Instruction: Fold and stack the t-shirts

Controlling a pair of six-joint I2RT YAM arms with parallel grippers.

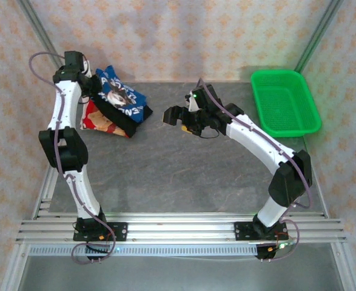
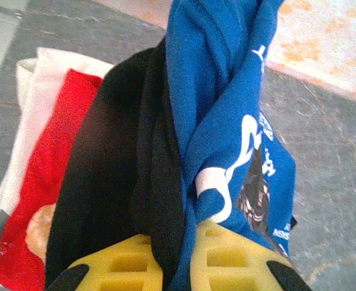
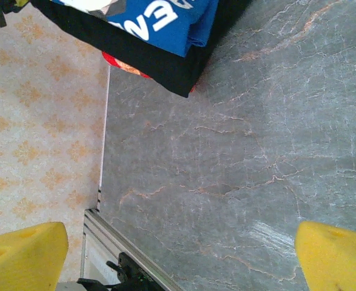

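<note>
Royal blue t-shirt [image 1: 122,94] lies topmost, black t-shirt [image 1: 127,125] beneath it, red-patterned t-shirt under that, cream-white t-shirt at the bottom. The pile sits just ahead of the left claw [image 2: 176,262] and well to the left of the right claw [image 1: 174,115]. Left claw pinches a bunched fold of blue and black cloth together. Right claw is spread wide above bare surface [image 1: 184,176]. We judge the stack nearly done: release low and lift straight off so no layer drags.

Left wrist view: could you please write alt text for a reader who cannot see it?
The left end effector pinches a bunched blue tee and black tee between yellow fingers. A red tee lies beside them on the grey table.
</note>
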